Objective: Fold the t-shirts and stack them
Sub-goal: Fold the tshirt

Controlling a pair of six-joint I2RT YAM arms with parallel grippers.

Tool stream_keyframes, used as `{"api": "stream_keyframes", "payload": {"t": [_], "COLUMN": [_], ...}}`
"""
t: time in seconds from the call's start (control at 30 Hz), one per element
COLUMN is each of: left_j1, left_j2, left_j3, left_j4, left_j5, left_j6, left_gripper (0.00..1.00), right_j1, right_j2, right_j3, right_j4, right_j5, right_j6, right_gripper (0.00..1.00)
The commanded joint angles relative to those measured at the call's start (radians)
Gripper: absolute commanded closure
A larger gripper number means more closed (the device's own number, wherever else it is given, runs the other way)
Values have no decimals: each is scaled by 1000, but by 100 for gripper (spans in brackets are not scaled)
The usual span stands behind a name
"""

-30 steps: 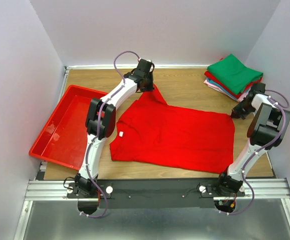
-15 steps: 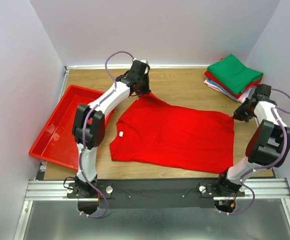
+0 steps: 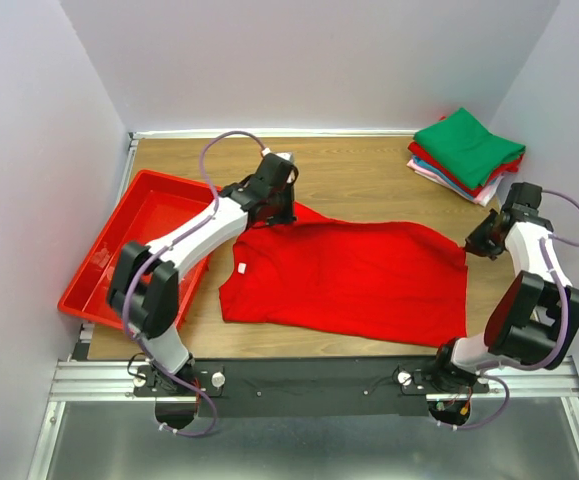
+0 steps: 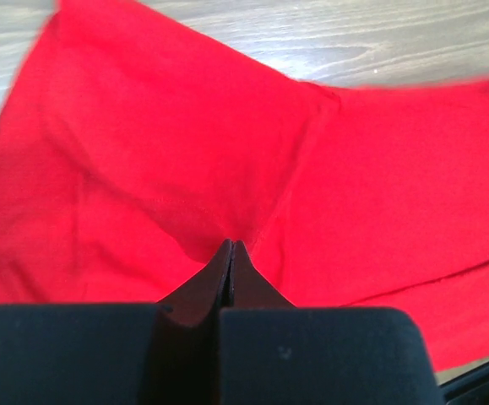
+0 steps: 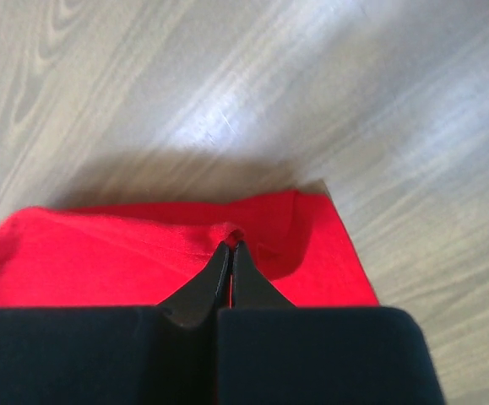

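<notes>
Red cloth covers the middle of the wooden worktop (image 3: 369,180): the bright red t-shirt (image 3: 349,285) lies spread flat, its white neck tag (image 3: 239,267) toward the left edge. By the right edge, the right gripper (image 5: 231,246) is pinched closed on the shirt's far right corner. Further back, the left gripper (image 4: 231,246) is clamped on its far left sleeve. Folded t-shirts (image 3: 466,150), green on top, sit stacked in the far right corner.

The far strip of the tabletop (image 3: 369,175) is bare wood between the left arm (image 3: 194,235) and the stack of folded t-shirts (image 3: 466,150), which fills the far right corner. The spread red t-shirt (image 3: 349,275) covers the middle. The red tray (image 3: 134,245) blocks the left side, and the left arm crosses over its near part. A narrow bare strip runs along the near edge.
</notes>
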Motion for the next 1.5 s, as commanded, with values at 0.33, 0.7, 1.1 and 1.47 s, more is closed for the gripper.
{"api": "stream_keyframes", "payload": {"t": [0.33, 0.7, 1.1, 1.47], "left_j1": [-58, -100, -117, -149], "left_j2": [-283, -430, -545, -676], "left_j3": [-236, -339, -430, -462], "left_j4": [-44, -96, -130, -187], "left_j5": [-67, -78, -39, 94], "left_j6": [-46, -98, -121, -182], "left_gripper": [100, 100, 100, 54], "right_j1": [-4, -5, -4, -4], "right_j2": [-141, -221, -247, -362], "right_j3": [-71, -143, -145, -82], "right_j4": [-73, -122, -171, -311], "right_j5": [79, 106, 148, 214], "right_j6": [-5, 12, 31, 90], "right_gripper": [99, 99, 99, 72]}}
